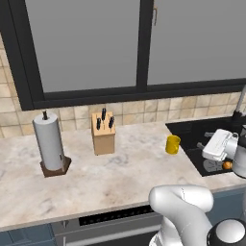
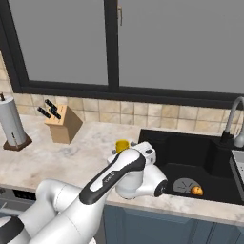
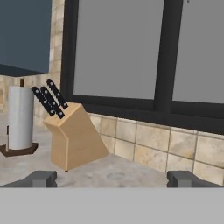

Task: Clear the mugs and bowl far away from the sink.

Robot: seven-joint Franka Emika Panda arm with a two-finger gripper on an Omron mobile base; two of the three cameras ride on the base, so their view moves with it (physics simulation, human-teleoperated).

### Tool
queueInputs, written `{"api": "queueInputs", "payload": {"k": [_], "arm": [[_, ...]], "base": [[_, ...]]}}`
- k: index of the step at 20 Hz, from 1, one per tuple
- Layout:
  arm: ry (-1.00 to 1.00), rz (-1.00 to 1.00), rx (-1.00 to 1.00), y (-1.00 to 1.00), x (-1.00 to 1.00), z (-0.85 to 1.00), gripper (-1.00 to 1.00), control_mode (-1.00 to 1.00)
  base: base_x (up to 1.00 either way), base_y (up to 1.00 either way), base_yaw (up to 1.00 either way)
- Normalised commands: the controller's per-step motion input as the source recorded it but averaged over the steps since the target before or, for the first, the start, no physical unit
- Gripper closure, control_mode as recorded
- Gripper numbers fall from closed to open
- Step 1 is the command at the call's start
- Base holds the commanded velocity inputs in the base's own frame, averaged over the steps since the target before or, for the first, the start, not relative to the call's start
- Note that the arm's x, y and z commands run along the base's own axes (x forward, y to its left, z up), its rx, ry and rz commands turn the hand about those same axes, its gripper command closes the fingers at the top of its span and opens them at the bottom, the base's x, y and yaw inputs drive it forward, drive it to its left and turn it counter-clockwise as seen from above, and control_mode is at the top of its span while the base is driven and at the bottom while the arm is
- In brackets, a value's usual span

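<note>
The gripper (image 3: 112, 178) stands wide open with nothing between its two dark tips, which sit far apart at the bottom of the hand view. It looks level across the worktop (image 1: 120, 168) toward the knife block (image 3: 72, 138) and the paper towel roll (image 3: 19, 118) against the tiled wall.

The yellow mug (image 1: 173, 144) stands upright on the worktop just beside the left edge of the sink (image 2: 200, 157). In the left base view the white hand (image 1: 220, 145) hangs over the sink basin, near the mug and to its right, apart from it. In the right base view the arm's forearm (image 2: 116, 174) crosses in front of the mug, so just its yellow top (image 2: 122, 144) peeks above the white casing.

Down in the black basin there is a small orange thing (image 2: 197, 191) beside the round drain (image 2: 183, 186); it is too small to make out what it is. A curved tap (image 2: 233, 119) rises at the back edge of the sink, cut off by the frame. In the left base view the right part of the sink is cut off by the frame too, and the hand covers part of the basin floor.
</note>
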Motion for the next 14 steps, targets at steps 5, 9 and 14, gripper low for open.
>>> {"api": "queueInputs", "payload": {"k": [5, 9, 14], "arm": [[0.00, 0.00, 0.00, 0.00, 0.00, 0.00, -1.00, 1.00], [0.09, 0.00, 0.00, 0.00, 0.03, 0.00, -1.00, -1.00], [0.30, -0.10, 0.00, 0.00, 0.00, 0.00, -1.00, -1.00]], "base": [[0.00, 0.00, 0.00], [0.02, 0.00, 0.00], [0.00, 0.00, 0.00]]}}
